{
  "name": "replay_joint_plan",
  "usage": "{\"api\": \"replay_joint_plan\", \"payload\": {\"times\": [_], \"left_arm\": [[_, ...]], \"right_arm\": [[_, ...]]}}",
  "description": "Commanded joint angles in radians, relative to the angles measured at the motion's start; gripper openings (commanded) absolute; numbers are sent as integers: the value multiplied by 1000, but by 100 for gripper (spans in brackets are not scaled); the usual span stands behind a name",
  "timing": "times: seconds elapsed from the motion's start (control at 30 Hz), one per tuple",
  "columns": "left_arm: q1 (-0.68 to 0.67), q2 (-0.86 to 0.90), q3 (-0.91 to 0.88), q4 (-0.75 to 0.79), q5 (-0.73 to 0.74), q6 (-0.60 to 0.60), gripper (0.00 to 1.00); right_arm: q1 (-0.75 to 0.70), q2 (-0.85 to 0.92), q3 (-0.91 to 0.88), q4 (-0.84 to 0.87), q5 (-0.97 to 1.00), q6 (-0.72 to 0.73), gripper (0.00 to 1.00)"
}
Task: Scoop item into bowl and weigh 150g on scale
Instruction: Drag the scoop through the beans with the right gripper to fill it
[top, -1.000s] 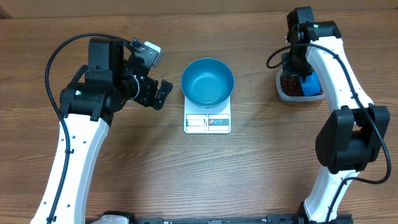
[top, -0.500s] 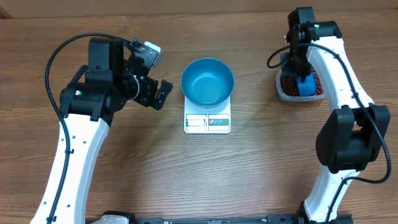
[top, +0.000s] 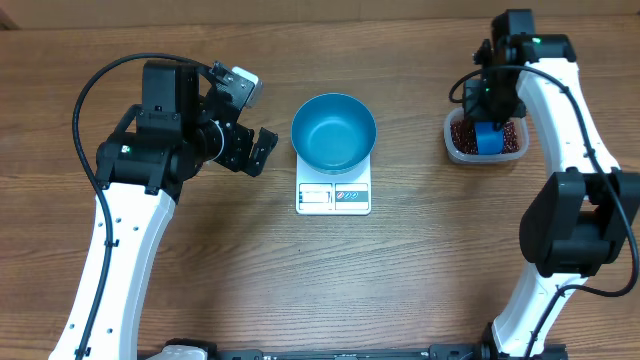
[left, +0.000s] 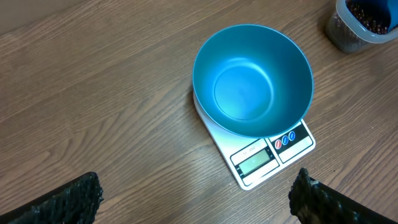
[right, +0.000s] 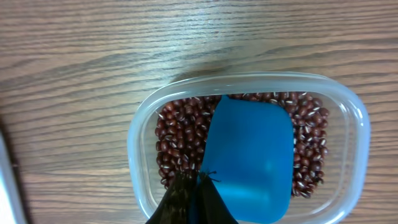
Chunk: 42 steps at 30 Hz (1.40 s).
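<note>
The empty blue bowl (top: 334, 132) (left: 252, 81) stands on the white scale (top: 333, 197) (left: 273, 158), whose display faces the table's front. My left gripper (top: 257, 138) (left: 196, 200) hovers open to the left of the scale, nothing between its fingers (left: 79, 198). At the far right, the red-brown item (right: 180, 137) (top: 462, 133) fills a clear plastic tub (right: 133, 149) (top: 452, 150). My right gripper (right: 198, 179) (top: 487, 122) is above the tub, shut on a small blue scoop (right: 254, 158) (top: 487, 138) whose empty blade lies on the beans.
The tub (left: 357, 28) also shows at the top right corner of the left wrist view. Bare wooden tabletop (top: 420, 270) lies between the scale and the tub and in front of the scale. Both white arms rise from the front edge.
My right arm has swung to the right above the tub, and the scoop has shifted slightly left over the beans. The left arm, bowl and scale are unmoved.
</note>
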Motion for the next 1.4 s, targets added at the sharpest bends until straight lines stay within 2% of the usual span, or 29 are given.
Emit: {"api": "replay_joint_plan", "payload": {"times": [0.0,1.37], "left_arm": [[-6,0,-3,0,15,-7,100],[-6,0,-3,0,15,-7,100]], "right_arm": [[-27,25,-1,-4,-149,6,4],[-65,25,-1,0,-251,-20,4]]}}
